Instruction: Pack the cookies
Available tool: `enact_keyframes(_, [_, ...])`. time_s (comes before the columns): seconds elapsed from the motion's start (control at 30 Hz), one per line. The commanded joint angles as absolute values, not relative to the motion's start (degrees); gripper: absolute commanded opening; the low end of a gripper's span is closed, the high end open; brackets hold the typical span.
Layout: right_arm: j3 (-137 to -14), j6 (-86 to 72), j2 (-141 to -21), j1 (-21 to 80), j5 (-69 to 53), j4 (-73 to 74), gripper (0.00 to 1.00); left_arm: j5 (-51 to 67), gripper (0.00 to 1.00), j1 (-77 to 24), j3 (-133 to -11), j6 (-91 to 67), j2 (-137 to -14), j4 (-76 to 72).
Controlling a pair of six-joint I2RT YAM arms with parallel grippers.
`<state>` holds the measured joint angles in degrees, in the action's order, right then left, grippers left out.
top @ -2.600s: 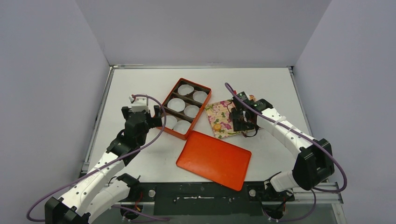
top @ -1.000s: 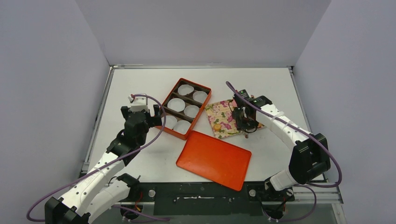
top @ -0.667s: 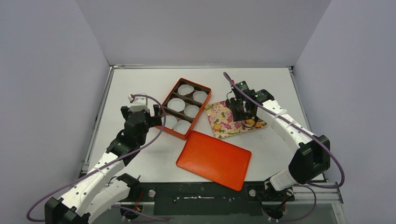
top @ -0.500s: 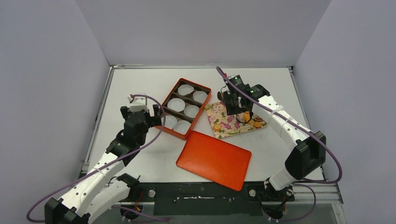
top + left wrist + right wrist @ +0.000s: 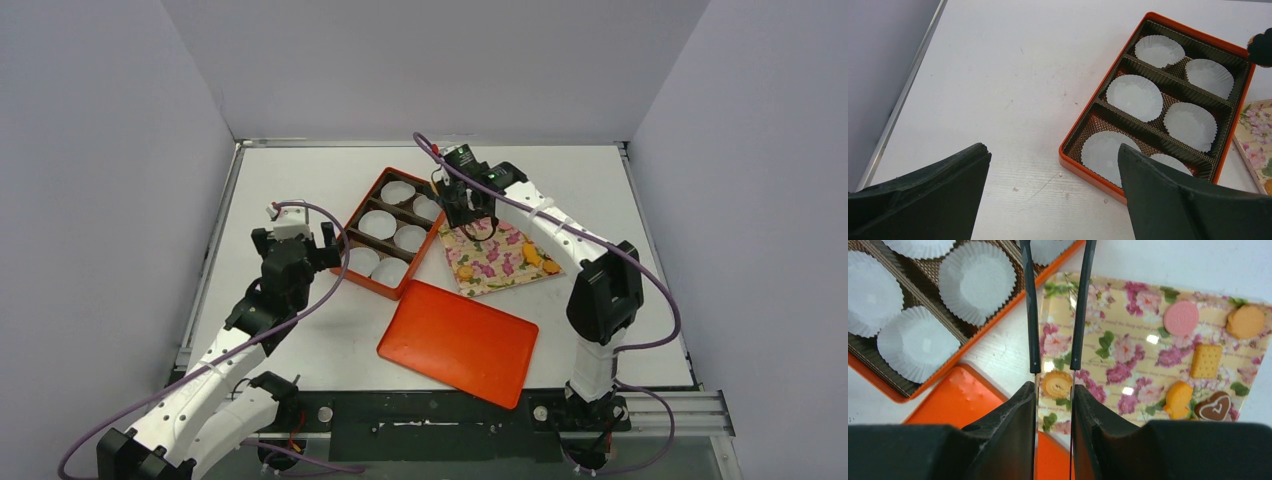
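Observation:
Several cookies lie on the floral tray (image 5: 1128, 347): a swirled round one (image 5: 1057, 384), a pink one (image 5: 1181, 318), an orange round one (image 5: 1246, 321), a square cracker (image 5: 1206, 361), an orange one (image 5: 1178, 399) and a brown heart (image 5: 1215, 409). My right gripper (image 5: 1053, 390) is shut on thin metal tongs (image 5: 1030, 315); their tips run out of view. In the top view it (image 5: 470, 210) hangs over the tray's far left corner beside the orange box (image 5: 398, 232). Whether the tongs hold a cookie I cannot tell. My left gripper (image 5: 1053, 195) is open and empty left of the box (image 5: 1075, 165).
The box holds several white paper cups (image 5: 1134, 96) in brown dividers. Its flat orange lid (image 5: 458, 342) lies on the table near the front, below the tray (image 5: 497, 258). White walls enclose the table on three sides.
My right arm has swung left and farther back, from the tray's right side to its left corner by the box. The left arm has barely shifted.

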<state>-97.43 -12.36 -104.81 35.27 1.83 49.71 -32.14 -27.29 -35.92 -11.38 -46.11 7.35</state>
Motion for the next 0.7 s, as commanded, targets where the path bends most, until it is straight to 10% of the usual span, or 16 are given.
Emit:
enact_keyframes(0.0, [-103.8, -10.4, -107.7, 36.4, 0.9, 44.3, 0.08, -32.1, 0.97, -26.9, -35.7, -11.4, -45.6, 4.7])
enact_keyframes(0.67, [-119.4, -9.4, -124.6, 38.0, -2.0, 40.3, 0.11, -31.2, 0.97, -27.0, -35.3, -11.6, -46.4, 4.0])
